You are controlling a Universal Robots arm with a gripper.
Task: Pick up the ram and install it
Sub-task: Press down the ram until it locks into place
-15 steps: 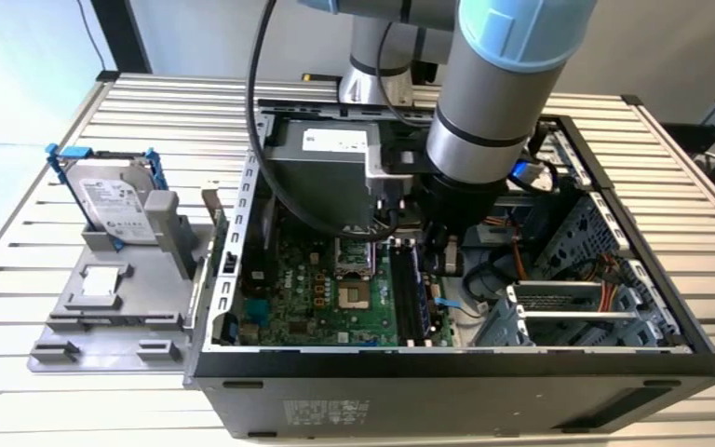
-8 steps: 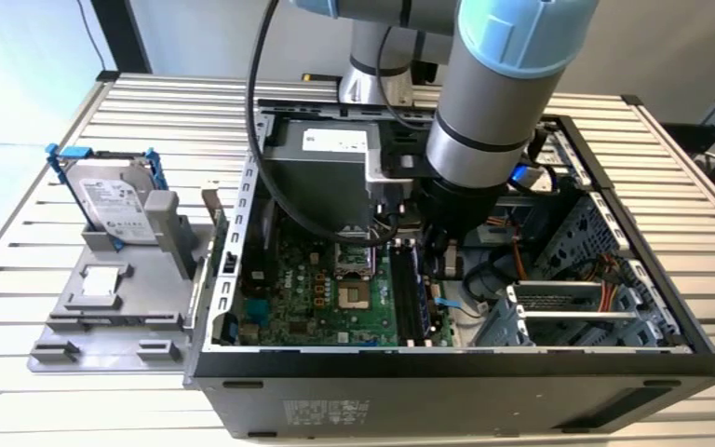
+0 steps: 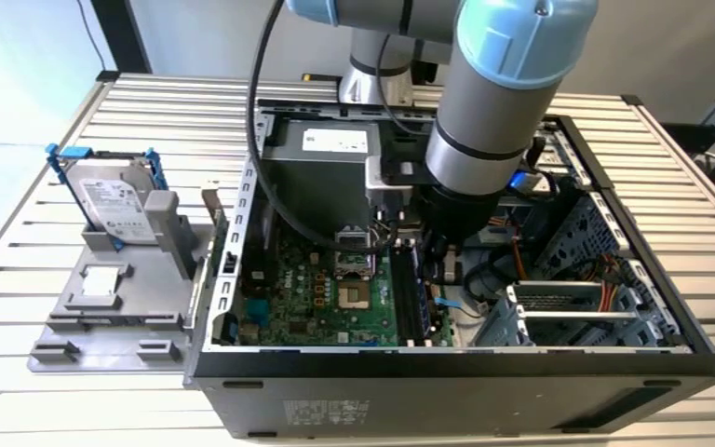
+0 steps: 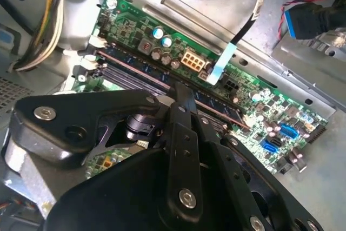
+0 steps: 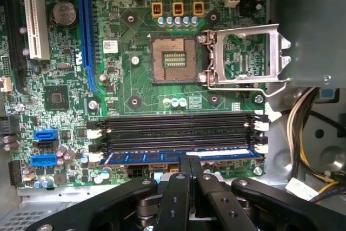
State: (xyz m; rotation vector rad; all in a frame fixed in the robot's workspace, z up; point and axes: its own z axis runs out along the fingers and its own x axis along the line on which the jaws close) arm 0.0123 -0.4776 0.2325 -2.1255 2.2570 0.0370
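Note:
The ram [image 5: 146, 157] is a blue-faced stick standing in the outermost of the black memory slots [image 5: 178, 131] on the green motherboard [image 5: 130, 90]. In the second wrist view the ram [image 4: 140, 70] shows edge-on as a thin brownish bar. My gripper [image 5: 190, 158] is shut, its two black fingers pressed together. The fingertips rest on the ram's upper edge near its middle, as the gripper [image 4: 181, 88] also shows in the second wrist view. In the exterior view my arm [image 3: 494, 140] reaches down into the open computer case [image 3: 457, 368].
An open processor socket [image 5: 175, 58] with its raised metal bracket [image 5: 246, 55] lies beside the slots. Cable bundles [image 5: 313, 128] and the case wall crowd one end. Outside the case, a grey tray [image 3: 53, 326] holds a hard drive [image 3: 115, 200] and a small silver chip [image 3: 103, 279].

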